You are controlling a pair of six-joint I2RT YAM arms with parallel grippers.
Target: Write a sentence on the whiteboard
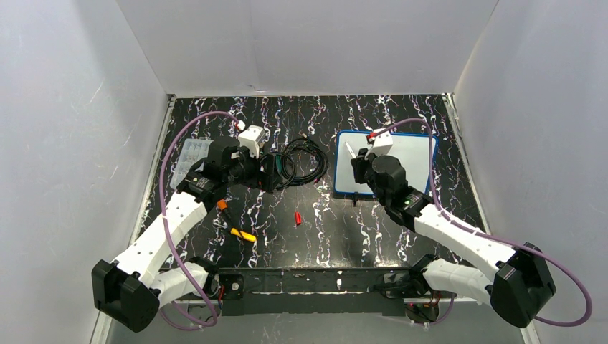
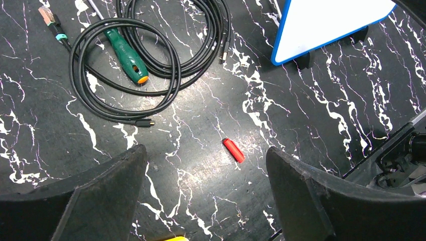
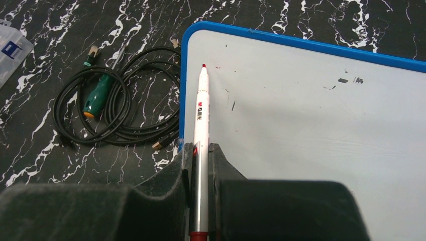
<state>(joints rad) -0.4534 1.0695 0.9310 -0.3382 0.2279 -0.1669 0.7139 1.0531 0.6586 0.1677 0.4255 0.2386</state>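
Gripping a white marker (image 3: 202, 110), the right gripper (image 3: 200, 150) is clenched on the barrel. We read red "MG" lettering there; the smaller print is illegible. The red tip points to 12 o'clock, over the whiteboard (image 3: 311, 125) by its 9 o'clock edge. We find the whiteboard at 2 o'clock on the table. The left gripper (image 2: 206, 165) is released, above a red cap (image 2: 234, 150).
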